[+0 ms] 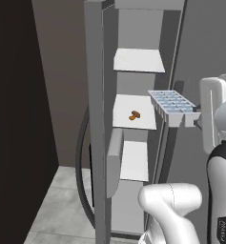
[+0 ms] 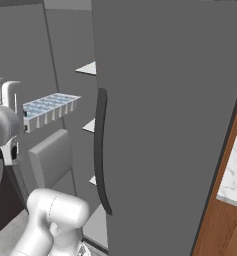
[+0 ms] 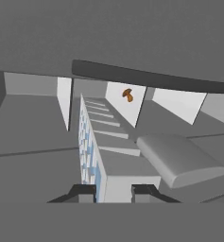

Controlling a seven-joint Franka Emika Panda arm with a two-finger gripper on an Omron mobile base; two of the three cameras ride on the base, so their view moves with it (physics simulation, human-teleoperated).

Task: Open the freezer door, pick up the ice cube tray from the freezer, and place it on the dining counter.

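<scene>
Hand view has the two dark fingers (image 3: 83, 191) pinched narrow on the near end wall of the pale-blue rectangular ice cube tray (image 3: 87, 146), which runs straight out ahead of them, rolled on edge in that camera. Seen from the left base, the gripper (image 1: 196, 116) carries the tray (image 1: 171, 106) roughly level in mid-air, out in front of the white shelves of the tall grey freezer (image 1: 133, 114), with a small brown food item (image 1: 134, 115) lying on the shelf beyond the tray's far end. To one side of the fingers stands the open matte-grey freezer door (image 1: 96, 124); to the other, the plain grey door with its dark curved handle (image 2: 101, 150). I judge the main risk is a swing toward the white marble dining counter (image 2: 235, 170) clipping either door, since a grip on one end only could let the tray twist or slip
</scene>
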